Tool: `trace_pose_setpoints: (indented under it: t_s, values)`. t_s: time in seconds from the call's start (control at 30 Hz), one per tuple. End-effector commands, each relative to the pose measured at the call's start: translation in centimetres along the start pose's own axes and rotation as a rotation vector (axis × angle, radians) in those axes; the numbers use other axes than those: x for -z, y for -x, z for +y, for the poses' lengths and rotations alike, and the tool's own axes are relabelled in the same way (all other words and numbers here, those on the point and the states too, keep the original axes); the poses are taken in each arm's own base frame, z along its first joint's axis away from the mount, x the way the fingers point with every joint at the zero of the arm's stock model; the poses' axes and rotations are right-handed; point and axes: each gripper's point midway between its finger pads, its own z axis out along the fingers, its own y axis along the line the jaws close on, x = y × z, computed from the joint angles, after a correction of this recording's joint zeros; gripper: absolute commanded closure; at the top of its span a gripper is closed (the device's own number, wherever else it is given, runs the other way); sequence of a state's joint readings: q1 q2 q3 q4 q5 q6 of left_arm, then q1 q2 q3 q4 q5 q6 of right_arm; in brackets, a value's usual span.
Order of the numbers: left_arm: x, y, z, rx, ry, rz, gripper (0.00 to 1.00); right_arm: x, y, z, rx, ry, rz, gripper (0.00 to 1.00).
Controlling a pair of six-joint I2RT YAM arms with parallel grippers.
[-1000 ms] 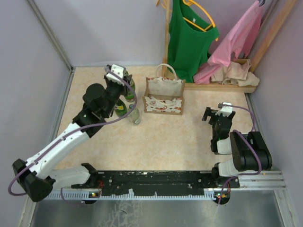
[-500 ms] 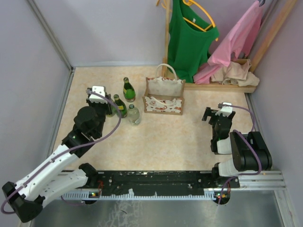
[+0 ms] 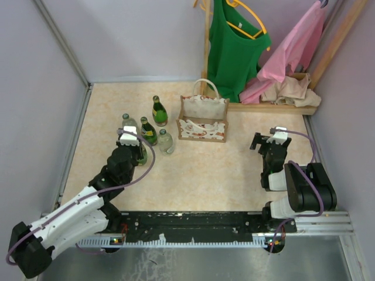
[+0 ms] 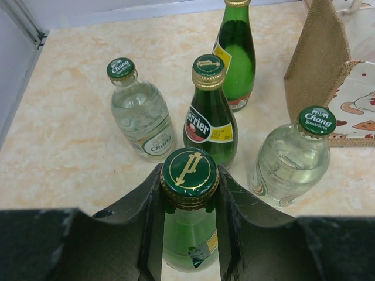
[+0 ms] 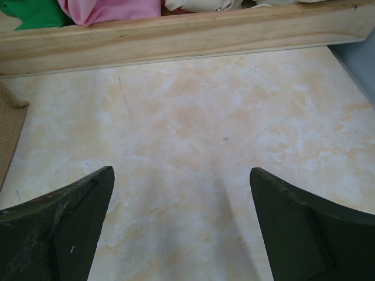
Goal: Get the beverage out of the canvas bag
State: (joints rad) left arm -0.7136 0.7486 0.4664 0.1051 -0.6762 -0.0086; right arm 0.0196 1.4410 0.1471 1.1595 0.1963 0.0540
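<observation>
Left gripper (image 4: 188, 225) clamped on neck of dark green glass bottle with green-gold cap (image 4: 189, 175), bottle upright on beige marbled tabletop (image 3: 199, 170), outside bag. Beyond it: clear Chang bottle with green cap (image 4: 140, 117), green Perrier bottle with gold cap (image 4: 210, 117), tall green bottle with yellow label (image 4: 235, 52), second clear Chang bottle (image 4: 290, 161) just beside bag. Cream canvas tote with brown edging and white loop handles (image 3: 203, 120) stood upright mid-table, right of bottle cluster. Right gripper (image 5: 181, 219) spread wide, holding nothing, low over bare tabletop, well apart from tote.
</observation>
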Motion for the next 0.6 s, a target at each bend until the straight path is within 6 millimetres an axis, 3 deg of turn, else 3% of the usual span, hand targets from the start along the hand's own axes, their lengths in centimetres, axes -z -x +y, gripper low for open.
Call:
trace_pose_setpoints:
  t_s: [0.0, 0.57]
  values:
    - [0.2, 5.1, -0.3, 0.186, -0.020, -0.215, 1.00, -0.9, 2.7, 0.5, -0.005, 0.008, -0.085, 0.01]
    - [-1.2, 1.7, -2.2, 0.225, -0.057, -0.191, 1.00, -0.9, 2.7, 0.5, -0.005, 0.008, -0.085, 0.01]
